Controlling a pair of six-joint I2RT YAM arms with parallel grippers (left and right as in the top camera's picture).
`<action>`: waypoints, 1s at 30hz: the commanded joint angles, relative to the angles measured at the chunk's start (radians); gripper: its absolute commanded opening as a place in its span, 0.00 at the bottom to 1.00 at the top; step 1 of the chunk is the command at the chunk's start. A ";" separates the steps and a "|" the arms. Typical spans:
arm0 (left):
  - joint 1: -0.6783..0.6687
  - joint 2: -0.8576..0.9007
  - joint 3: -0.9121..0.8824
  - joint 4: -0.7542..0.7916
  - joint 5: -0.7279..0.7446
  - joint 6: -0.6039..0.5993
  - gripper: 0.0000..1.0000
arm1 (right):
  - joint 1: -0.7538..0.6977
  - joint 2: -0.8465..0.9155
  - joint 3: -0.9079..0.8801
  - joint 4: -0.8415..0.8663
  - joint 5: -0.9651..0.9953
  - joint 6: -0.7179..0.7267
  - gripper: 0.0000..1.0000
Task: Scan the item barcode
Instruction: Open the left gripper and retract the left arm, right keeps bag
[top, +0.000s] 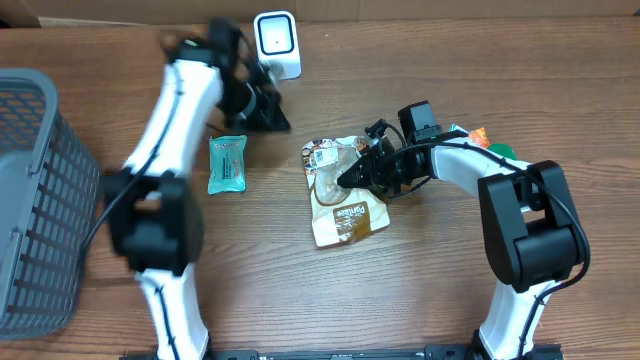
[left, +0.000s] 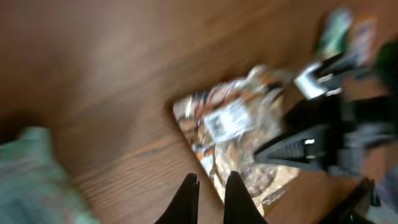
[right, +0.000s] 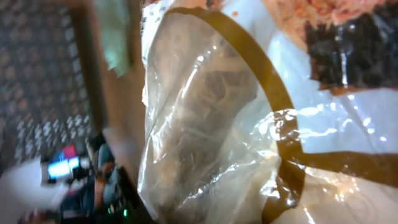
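A grey basket (top: 30, 200) stands at the far left. My left gripper (left: 211, 180) hangs near the white scanner (top: 276, 42), jaws closed on nothing, with a teal packet (top: 228, 163) lying close by on the surface (top: 300, 290). The snack pouch (top: 345, 200) lies flat mid-surface with my right gripper (top: 348, 178) down on its clear window, but I cannot tell whether those jaws pinch it.

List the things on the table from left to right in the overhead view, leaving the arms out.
grey basket → teal packet → white scanner → snack pouch → colourful packets
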 joint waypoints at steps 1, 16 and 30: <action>0.042 -0.214 0.062 -0.019 -0.114 -0.029 0.05 | -0.022 -0.059 0.011 -0.027 -0.224 -0.272 0.04; 0.294 -0.295 0.061 -0.081 -0.330 -0.153 1.00 | -0.024 -0.467 0.159 -0.346 0.002 -0.348 0.04; 0.364 -0.295 0.061 -0.101 -0.387 0.117 1.00 | -0.023 -0.538 0.164 -0.472 0.084 -0.400 0.04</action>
